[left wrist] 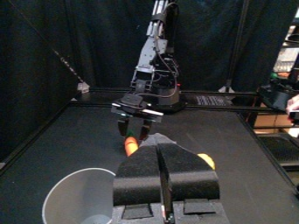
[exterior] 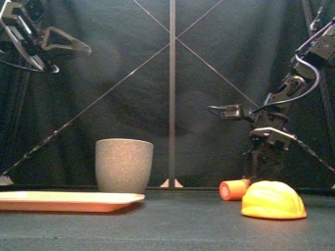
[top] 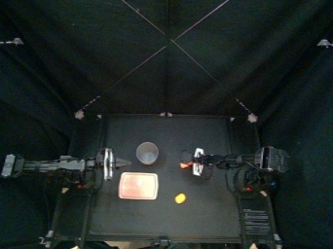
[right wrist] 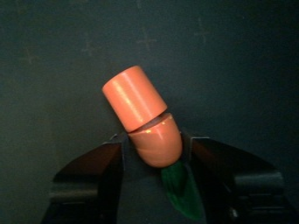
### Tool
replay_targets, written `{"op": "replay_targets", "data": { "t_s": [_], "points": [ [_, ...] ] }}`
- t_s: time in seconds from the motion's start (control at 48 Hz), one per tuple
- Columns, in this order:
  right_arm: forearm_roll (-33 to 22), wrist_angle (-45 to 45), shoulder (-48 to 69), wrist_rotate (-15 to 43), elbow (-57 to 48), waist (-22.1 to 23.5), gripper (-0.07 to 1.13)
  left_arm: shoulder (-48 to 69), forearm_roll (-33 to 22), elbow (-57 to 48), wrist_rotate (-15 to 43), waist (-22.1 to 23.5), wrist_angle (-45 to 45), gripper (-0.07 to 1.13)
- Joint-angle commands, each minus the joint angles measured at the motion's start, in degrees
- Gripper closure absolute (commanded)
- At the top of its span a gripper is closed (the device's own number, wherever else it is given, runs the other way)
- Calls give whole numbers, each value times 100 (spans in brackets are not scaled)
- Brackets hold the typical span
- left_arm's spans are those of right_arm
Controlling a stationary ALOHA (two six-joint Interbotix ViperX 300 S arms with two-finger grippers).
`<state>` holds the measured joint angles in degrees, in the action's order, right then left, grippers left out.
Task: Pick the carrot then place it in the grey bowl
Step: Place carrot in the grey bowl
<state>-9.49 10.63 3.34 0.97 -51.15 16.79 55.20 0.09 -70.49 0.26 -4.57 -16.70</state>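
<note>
Orange and stubby, the carrot [right wrist: 142, 114] is clamped at its green leafy end by the right claw [right wrist: 158, 145], low at the surface a little right of the middle. It is just behind a yellow toy [exterior: 272, 200] that lies toward the front edge. The grey cup [exterior: 124, 165] stands upright well apart from the carrot, nearer the back edge, with the pink tray [exterior: 66, 201] in front of it. The left claw [left wrist: 162, 149] hangs high over the left edge, its jaws together on nothing.
</note>
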Motion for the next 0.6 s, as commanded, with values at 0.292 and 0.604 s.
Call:
{"op": "replay_targets", "data": {
  "t_s": [0.292, 0.604],
  "points": [
    [53, 0, 202, -35, 431, -35, 72, -9, 9, 70, 9, 9, -26, 109],
    [-246, 272, 765, -88, 1354, -167, 72, -9, 9, 26, 9, 9, -26, 109]
  ]
}}
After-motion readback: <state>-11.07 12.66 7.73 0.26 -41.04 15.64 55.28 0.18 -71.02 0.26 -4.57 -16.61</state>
